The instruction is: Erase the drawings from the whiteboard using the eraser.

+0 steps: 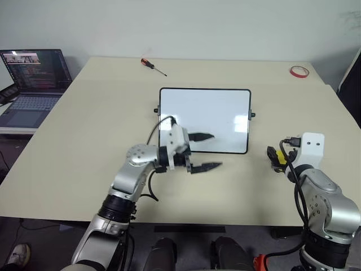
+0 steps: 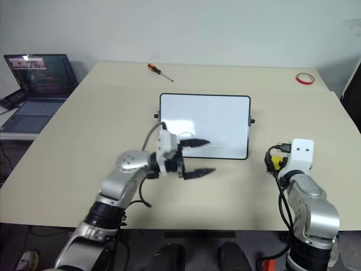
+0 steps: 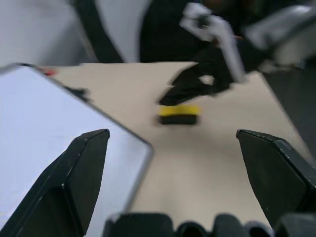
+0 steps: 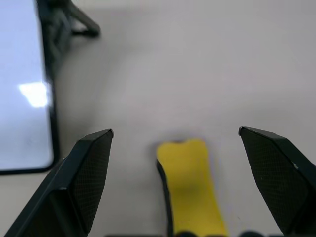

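1. The whiteboard [image 1: 204,119] stood tilted on its stand near the middle of the table [image 1: 84,141], its surface looking clean; no red drawings could be made out on it.
2. The left gripper [image 1: 202,151] hung released over the board's near edge, pointing toward the robot's right, well apart from the eraser.
3. The right gripper [image 4: 176,185] stood spread wide, grasping nothing, just above the eraser; this was plainly the nearer arm.
4. The eraser [image 4: 190,185] rested on the table to the board's right, between the open fingers, its long axis running along the gripper's pointing direction.
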